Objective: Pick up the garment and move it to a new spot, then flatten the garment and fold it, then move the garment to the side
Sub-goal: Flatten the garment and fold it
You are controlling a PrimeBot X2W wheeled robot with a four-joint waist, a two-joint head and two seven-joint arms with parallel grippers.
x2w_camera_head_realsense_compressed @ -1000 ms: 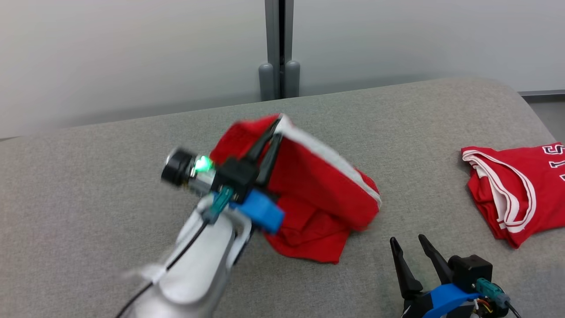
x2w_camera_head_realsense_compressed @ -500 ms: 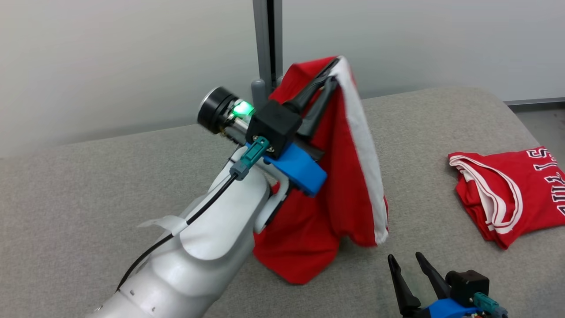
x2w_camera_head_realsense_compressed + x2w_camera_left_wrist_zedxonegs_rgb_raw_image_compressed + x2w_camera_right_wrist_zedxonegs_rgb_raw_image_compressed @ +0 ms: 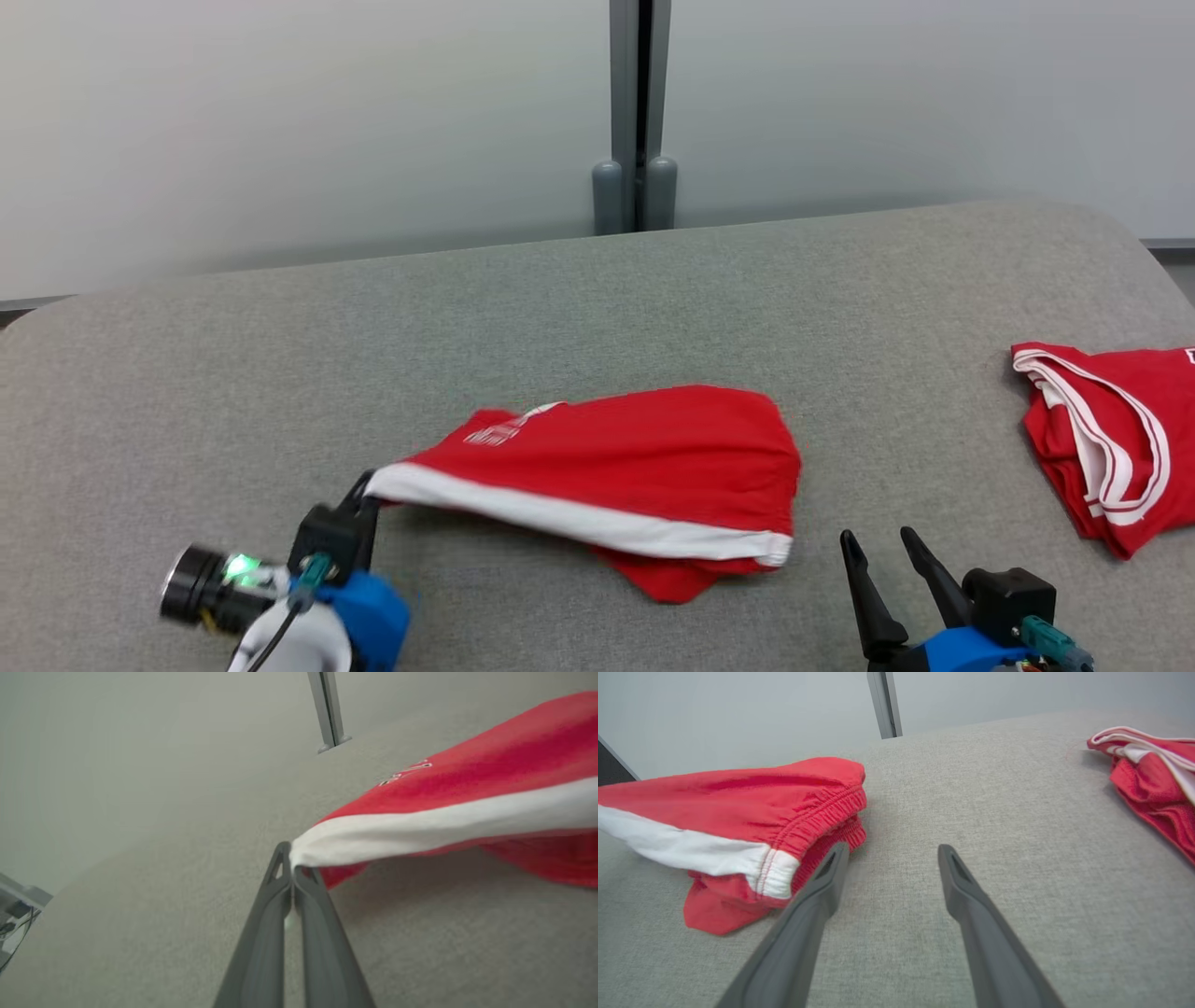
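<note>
Red garment, white-striped corner pinched between the clenched left gripper jaws, cloth stretching rightward from them across the grey surface, right gripper spread and holding nothing, waistband just beside its left finger.

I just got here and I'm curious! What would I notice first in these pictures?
The bright red shorts with a white side stripe jump out, stretched over the middle of the grey fabric surface, one corner pinched in the left gripper at the lower left. At the far right lies a folded red jersey with white trim, and the right gripper stands open beside the shorts' waistband.
</note>
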